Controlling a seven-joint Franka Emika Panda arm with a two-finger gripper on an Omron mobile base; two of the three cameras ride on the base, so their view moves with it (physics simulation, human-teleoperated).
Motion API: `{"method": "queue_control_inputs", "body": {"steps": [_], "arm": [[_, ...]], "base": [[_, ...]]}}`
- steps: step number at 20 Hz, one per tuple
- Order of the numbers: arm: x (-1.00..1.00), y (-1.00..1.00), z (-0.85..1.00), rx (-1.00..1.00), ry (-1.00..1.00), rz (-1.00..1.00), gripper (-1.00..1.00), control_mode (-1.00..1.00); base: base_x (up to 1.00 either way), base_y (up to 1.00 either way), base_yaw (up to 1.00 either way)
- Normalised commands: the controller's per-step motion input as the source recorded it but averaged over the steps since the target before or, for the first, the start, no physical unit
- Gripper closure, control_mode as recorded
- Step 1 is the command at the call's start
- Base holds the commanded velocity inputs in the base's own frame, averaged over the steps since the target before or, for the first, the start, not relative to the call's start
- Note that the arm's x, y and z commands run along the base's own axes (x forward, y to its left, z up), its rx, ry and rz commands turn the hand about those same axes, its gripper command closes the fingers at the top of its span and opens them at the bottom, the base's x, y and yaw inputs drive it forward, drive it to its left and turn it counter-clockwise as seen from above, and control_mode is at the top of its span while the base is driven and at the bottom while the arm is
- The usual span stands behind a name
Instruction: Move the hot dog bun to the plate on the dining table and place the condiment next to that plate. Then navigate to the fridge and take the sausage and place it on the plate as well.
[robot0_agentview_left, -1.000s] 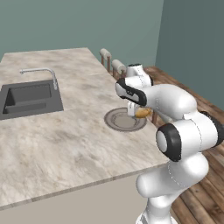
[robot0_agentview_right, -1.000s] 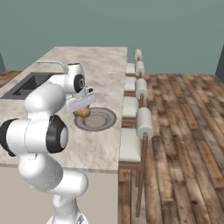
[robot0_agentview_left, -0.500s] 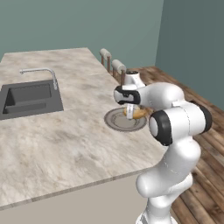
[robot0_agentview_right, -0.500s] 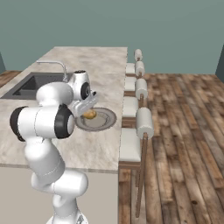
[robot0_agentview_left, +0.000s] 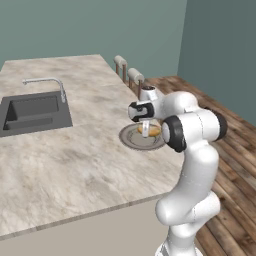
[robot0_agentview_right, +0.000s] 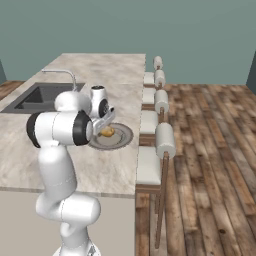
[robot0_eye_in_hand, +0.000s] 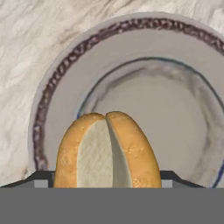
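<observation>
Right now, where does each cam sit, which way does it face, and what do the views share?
Left base view: behind the arm to its left, looking forward and down over the dining table and sink; the arm rises at lower right.
Right base view: behind to its right, facing the table edge and stools; the arm rises at lower left.
Hand view: on the hand, looking along the gripper at the hot dog bun over the plate.
All three share bun and plate.

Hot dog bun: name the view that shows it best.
Hand view: the hot dog bun sits close, split showing, between the gripper fingers above the plate. Both base views show just a small tan patch behind the gripper.
</observation>
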Motion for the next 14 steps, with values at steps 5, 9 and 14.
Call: {"method": "queue_control_inputs", "body": {"steps": [5, 9, 14], "arm": [[0.36, 0.01, -0.33, 0.0, 0.0, 0.0, -1.0, -1.0], [0.01, 0.0, -0.18, 0.0, 0.0, 0.0, -1.0, -1.0], [0.0, 0.0, 0.17, 0.01, 0.0, 0.0, -1.0, -1.0]], "base": [[0.0, 0.0, 0.0], [0.0, 0.0, 0.0], [0.0, 0.0, 0.0]]}}
